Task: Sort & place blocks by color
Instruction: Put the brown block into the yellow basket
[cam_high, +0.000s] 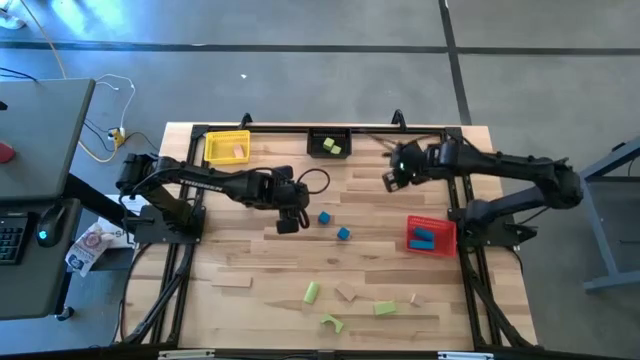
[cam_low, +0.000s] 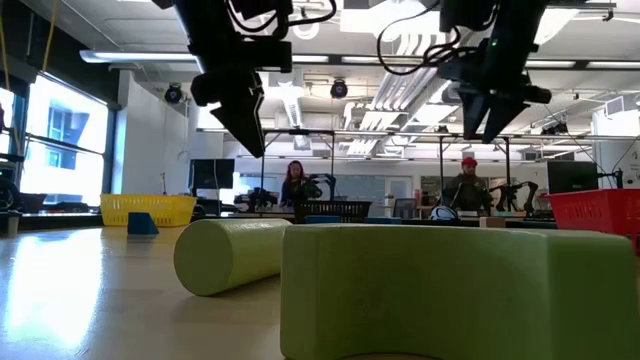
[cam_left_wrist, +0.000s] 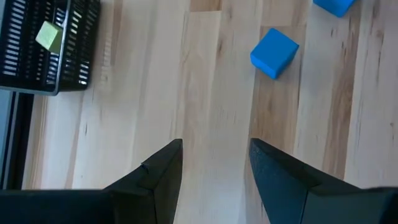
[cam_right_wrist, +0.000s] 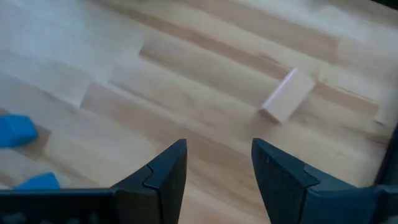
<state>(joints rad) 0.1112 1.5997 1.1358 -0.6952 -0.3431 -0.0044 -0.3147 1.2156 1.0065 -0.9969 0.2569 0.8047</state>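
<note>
The wooden table carries everything, and the black bin at its far edge serves as the landmark. Left of that bin sits the yellow bin, holding a tan block; toward the table's right, nearer the front, sits the red bin, holding blue blocks. The black bin itself holds light green blocks.

The left gripper hangs over the table in front of and a little left of the black bin, its fingers parted to a middling gap with nothing between them. The right gripper hangs to the right of the black bin, likewise parted and empty.

The coming move likely turns on the two loose blue cubes, which lie in front of the black bin, just to the right of the left gripper and well apart from the right one. The left arm is clearly nearer. A cube has no long axis to line up with.

Farther front lie a green cylinder, a green arch and tan blocks.

No writing can be read.
</note>
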